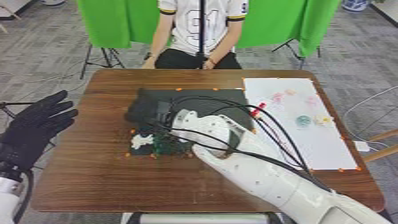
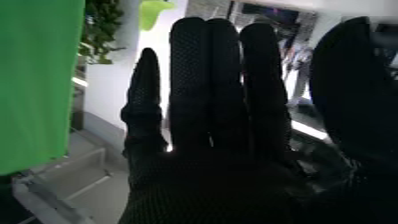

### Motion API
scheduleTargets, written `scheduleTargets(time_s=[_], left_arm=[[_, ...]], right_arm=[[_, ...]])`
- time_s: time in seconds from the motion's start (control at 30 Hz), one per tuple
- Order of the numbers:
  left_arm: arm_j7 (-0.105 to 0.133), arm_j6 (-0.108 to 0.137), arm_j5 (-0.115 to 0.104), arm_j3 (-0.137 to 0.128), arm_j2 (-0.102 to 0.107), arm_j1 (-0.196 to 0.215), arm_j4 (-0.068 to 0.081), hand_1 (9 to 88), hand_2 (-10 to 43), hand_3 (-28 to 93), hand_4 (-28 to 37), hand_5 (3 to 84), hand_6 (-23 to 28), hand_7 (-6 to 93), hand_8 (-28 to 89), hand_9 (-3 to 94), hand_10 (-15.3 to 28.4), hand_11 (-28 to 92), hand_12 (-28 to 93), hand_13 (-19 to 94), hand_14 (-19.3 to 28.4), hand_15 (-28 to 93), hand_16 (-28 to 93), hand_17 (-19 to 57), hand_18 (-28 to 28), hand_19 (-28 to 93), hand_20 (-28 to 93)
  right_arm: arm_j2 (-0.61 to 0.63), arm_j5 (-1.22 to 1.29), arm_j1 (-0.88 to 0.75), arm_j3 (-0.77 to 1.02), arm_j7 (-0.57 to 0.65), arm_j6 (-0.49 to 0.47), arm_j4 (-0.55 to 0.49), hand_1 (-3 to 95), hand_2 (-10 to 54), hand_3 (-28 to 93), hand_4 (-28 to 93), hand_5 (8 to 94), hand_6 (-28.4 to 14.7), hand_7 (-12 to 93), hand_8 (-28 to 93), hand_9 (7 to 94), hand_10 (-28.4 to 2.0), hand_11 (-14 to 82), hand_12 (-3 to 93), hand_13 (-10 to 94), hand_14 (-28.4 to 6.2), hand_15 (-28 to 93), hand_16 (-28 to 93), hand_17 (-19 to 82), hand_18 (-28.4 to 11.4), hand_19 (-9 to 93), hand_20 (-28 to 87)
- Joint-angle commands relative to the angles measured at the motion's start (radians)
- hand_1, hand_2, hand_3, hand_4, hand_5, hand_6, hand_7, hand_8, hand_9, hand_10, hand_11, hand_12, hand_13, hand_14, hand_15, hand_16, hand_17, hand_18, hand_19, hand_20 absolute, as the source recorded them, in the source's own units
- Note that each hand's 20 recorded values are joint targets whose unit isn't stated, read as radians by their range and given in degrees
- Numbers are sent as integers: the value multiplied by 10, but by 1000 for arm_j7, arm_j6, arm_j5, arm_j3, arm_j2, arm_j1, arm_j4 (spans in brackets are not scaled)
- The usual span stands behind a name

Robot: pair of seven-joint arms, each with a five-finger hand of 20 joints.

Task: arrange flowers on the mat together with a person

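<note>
Looks like you're between placements imo. Your right hand (image 2: 213,160) is over the dark mat (image 1: 206,93) at its 10 o'clock, fingers straight, nothing gripped. The white flower (image 1: 142,141) lies at 8 on it. Left hand (image 1: 40,121) is open, past the 9 o'clock edge of the bench (image 1: 98,185). Next probably calls for a swing toward 3, where pink flowers (image 1: 289,94) lie on the white sheet (image 1: 284,150).

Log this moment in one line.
right hand: open, over mat | left hand: open, beside table | white flowers: mat's near-left corner

Green curtain (image 1: 293,22), black stand (image 1: 107,56), grey floor (image 1: 40,47)
</note>
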Motion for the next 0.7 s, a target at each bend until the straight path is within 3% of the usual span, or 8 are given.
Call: scheduleTargets(time_s=[0.03,0.17,0.23,0.3,0.4,0.47,0.53,0.7], left_arm=[[-27,-16,10,19,-59,6,0,255,-9,701,-255,333,42,150,-77,291,126,178,197,233,153,276,37,-79,225,450,120],[-13,-15,10,20,-80,11,-6,255,-11,703,-254,333,41,151,-77,290,127,178,197,233,152,277,37,-79,225,450,120],[-13,-13,10,20,-95,15,-12,255,-11,703,-255,332,41,152,-78,291,127,177,196,233,152,277,37,-78,226,450,120],[-13,-33,17,18,-107,10,-8,255,-11,703,-255,332,41,152,-78,290,125,177,197,233,152,277,37,-78,226,450,120],[-5,-39,15,5,-125,22,-14,253,-20,700,-255,329,40,150,-78,288,125,175,196,231,151,274,36,-80,230,449,119],[10,-34,14,7,-129,23,-16,251,-25,699,-255,328,40,149,-77,285,124,174,197,231,151,272,36,-81,231,448,118],[8,-34,13,5,-130,25,-18,249,-27,698,-254,327,39,148,-76,285,125,173,197,231,151,271,38,-81,232,447,118],[20,-31,10,29,-130,9,-11,249,-27,697,-255,327,39,147,-75,285,125,171,199,231,151,269,39,-81,232,445,118]], right_arm=[[168,496,-224,323,14,68,-243,370,-17,905,-263,489,41,409,-112,541,-82,308,249,455,-59,487,231,150,-159,556,377],[234,845,-430,598,7,0,-374,306,22,894,-243,481,23,370,-179,506,-102,281,247,423,-76,453,232,137,-170,534,363],[233,994,-551,766,37,-104,-432,290,23,881,-237,465,8,332,-166,482,-113,263,252,395,-85,423,230,129,-177,523,356],[234,1165,-667,906,61,-153,-482,278,22,872,-234,450,-1,312,-156,464,-123,246,253,375,-93,388,228,122,-182,512,349],[239,1402,-806,1049,108,-155,-531,270,25,875,-222,446,-7,294,-148,457,-127,228,255,364,-98,354,238,122,-185,500,340],[241,1479,-879,1121,127,-147,-549,266,20,877,-213,445,-12,273,-140,457,-130,215,257,364,-101,335,252,121,-188,492,334],[238,1528,-935,1173,149,-142,-558,259,13,878,-211,443,-16,254,-130,454,-130,197,255,364,-105,317,260,121,-191,480,326],[186,1629,-1062,1265,229,-166,-595,232,3,856,-214,431,-31,203,-101,441,-136,159,258,359,-114,254,289,120,-192,451,312]])
